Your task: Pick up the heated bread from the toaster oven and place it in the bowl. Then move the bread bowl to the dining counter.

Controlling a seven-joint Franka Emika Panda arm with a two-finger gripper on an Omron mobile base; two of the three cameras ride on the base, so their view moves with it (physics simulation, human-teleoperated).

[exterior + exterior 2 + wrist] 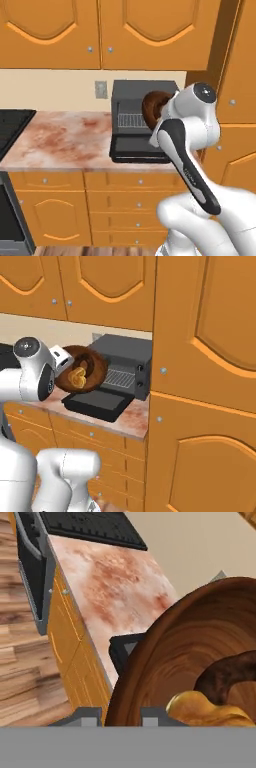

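your bowl [85, 375] is up off the kitchen counter [65, 140], carried in the air in front of the toaster oven [122, 372] and tipped steeply on edge, so its inside faces the right base camera. the heated bread [77, 378] sits inside it, a golden piece resting against a separate dark brown piece. in the left base view you see the bowl [154, 108] as a dark brown disc behind the arm's wrist, overlapping the oven's open mouth.

the gripper [116, 716] is at the bowl's rim: in the hand view a grey fingertip [87, 716] stands on either side of the wooden edge, with the bread [210, 709] just beside them inside the bowl [185, 647]. so the jaws are closed down onto that rim and hold the bowl.

the toaster oven [139, 122] stands on the counter with its door [95, 402] dropped flat toward you and the wire rack [117, 377] showing inside. a dark stove [12, 125] lies at the counter's far left, well apart from the oven. orange cabinets [100, 30] hang above.
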